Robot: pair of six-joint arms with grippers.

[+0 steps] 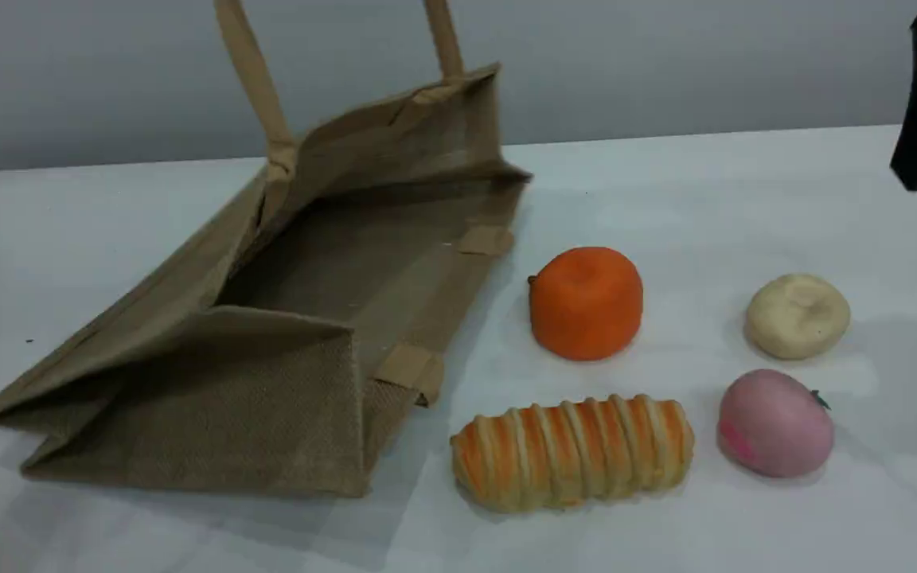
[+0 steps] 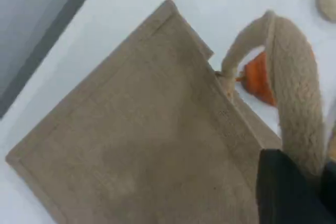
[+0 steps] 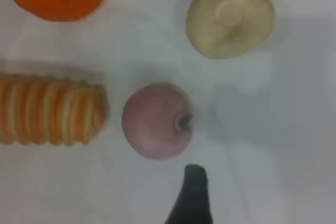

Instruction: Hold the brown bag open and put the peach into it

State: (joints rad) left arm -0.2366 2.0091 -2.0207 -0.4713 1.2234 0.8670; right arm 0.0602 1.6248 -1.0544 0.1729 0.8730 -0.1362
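Peach lies on table, apart from brown bag.

White table, grey wall

We saw a white table (softly, evenly lit) against a plain grey wall.

Scene view slanted down across the white table, wide, taking in brown bag and peach; left wrist view close above the bag's side, angled down; right wrist view straight down, near the peach; orange fruit shared by all three.
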